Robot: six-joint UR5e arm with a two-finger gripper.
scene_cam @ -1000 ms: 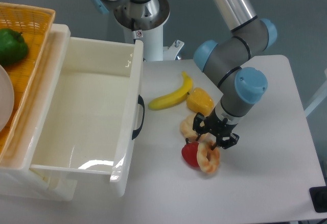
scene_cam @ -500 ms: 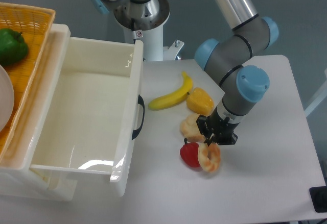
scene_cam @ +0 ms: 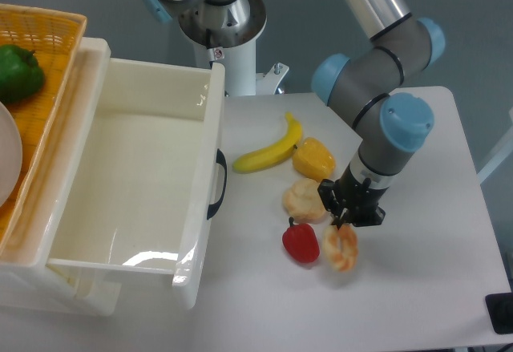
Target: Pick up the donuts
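The donut [scene_cam: 341, 248] is a small orange-tan ring with pale cream frosting. It stands on edge just right of the red pepper [scene_cam: 301, 241], with a small gap between them. My gripper [scene_cam: 345, 225] points straight down over it, its fingers closed on the donut's top edge. The donut hangs under the fingertips at or just above the table; I cannot tell whether it still touches.
A pale cream pastry-like toy [scene_cam: 305, 200] lies left of the gripper. An orange-yellow bell pepper [scene_cam: 313, 158] and a banana [scene_cam: 268, 151] lie behind it. A large white bin [scene_cam: 210, 127] fills the left. A wicker basket [scene_cam: 56, 63] holds a green pepper [scene_cam: 18, 71].
The fingers were open around the donut and have closed on it. Gripper and donut moved slightly right, away from the red pepper, and the donut turned more on edge.
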